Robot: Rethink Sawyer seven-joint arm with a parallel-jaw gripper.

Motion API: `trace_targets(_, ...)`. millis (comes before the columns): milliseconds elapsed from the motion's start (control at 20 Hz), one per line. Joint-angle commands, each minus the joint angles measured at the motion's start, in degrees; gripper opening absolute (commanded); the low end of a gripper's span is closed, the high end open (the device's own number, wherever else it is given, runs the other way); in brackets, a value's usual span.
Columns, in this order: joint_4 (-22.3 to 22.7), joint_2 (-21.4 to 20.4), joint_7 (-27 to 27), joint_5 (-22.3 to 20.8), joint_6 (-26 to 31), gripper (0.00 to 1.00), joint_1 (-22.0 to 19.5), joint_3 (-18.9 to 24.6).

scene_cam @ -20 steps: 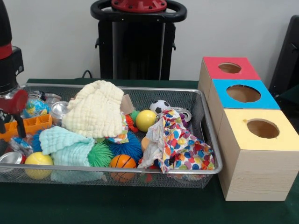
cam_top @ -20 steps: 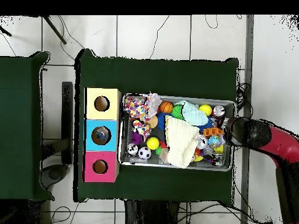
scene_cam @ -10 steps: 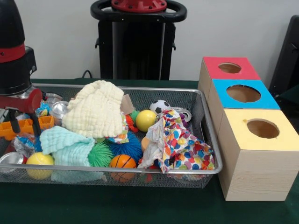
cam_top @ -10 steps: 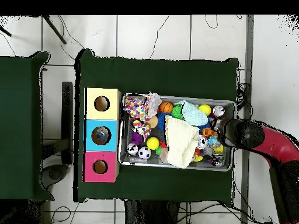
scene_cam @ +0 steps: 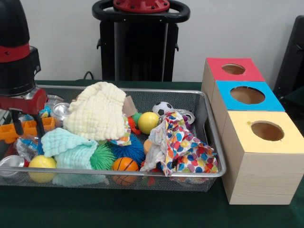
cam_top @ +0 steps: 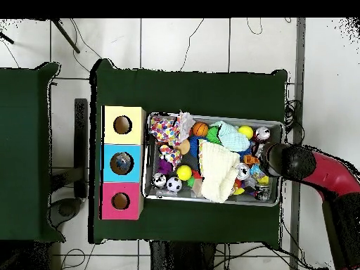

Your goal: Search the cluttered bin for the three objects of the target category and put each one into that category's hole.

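Front view, hand (scene_cam: pixel 27 126) parted and empty, over orange tray (scene_cam: pixel 28 129), wire bin's (scene_cam: pixel 209 124) left end.

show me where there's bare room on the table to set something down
The green tablecloth is bare in front of the wire mesh bin and along its far side, by the overhead view. The bin is packed full; the red, blue and yellow-topped wooden boxes sit close against its end.
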Motion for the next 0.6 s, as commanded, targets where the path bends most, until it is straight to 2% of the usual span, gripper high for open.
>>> trace_targets(50,-0.1,3.6,-2.8,-4.4,-5.1,1.00,3.8,1.2)
trace_targets(300,-3.9,7.0,-0.2,-6.2,-9.5,1.00,5.8,-1.0)
trace_targets(600,-7.5,10.1,0.4,-6.5,-10.7,1.00,6.8,-2.2)
